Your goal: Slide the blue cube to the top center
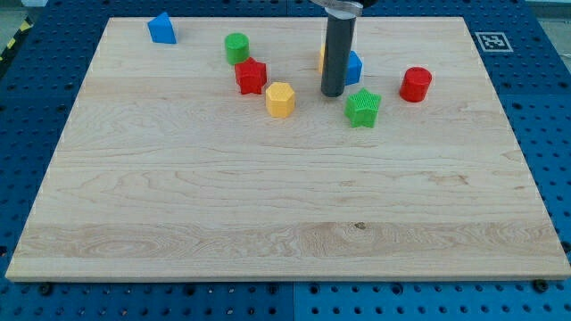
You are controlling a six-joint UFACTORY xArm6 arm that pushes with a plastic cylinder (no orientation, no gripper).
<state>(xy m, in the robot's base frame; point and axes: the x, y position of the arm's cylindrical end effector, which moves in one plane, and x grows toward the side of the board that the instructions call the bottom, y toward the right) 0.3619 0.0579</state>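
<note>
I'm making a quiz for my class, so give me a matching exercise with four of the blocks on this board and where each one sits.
Things:
1. blue house-shaped block
2. red cylinder
3. yellow hexagonal block
4. blue cube

Places:
A. just right of my tip, partly hidden by the rod
B. the view's top left corner
C. below the red star-like block
D. farthest right

Pairs: 1-B, 2-D, 3-C, 4-A

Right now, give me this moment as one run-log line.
task: blue cube to top center | my tip: down at blue cube's left-bottom side | cube: near top center, partly hidden | nearby: green star, yellow block
</note>
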